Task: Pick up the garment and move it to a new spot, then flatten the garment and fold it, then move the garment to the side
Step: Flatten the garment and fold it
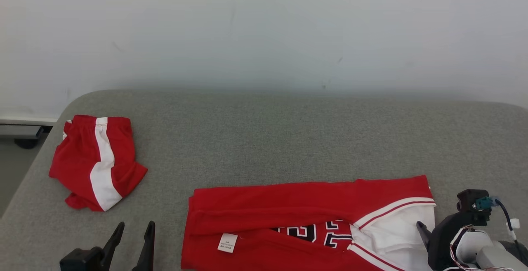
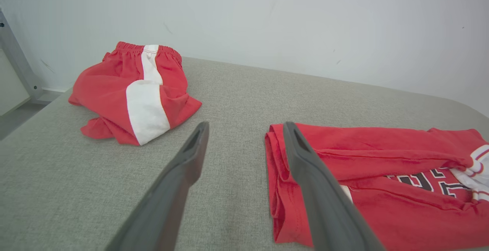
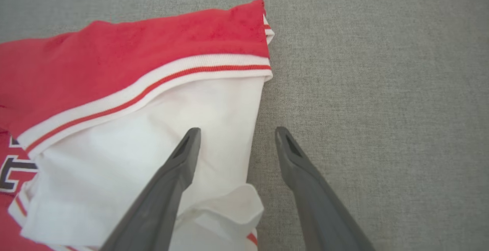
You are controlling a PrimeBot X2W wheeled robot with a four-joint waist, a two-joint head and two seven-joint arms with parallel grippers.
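Soft even light, faint shadows.

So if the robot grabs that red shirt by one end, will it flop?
Probably floppy: the shirt is soft cloth, creased and folded over itself. Its folds would likely fall open if lifted by one end. It probably won't slide easily on the fuzzy gray surface.

Both arms end in jaws of two long, dark grey fingers (image 2: 182, 174), tapered and slotted near the tip. The right wrist (image 1: 443, 234) is black, with a teal connector (image 1: 483, 203), a dark blue cable (image 1: 504, 212), thin red-and-white wires (image 1: 453, 247) and a pale grey forearm (image 1: 495, 258).
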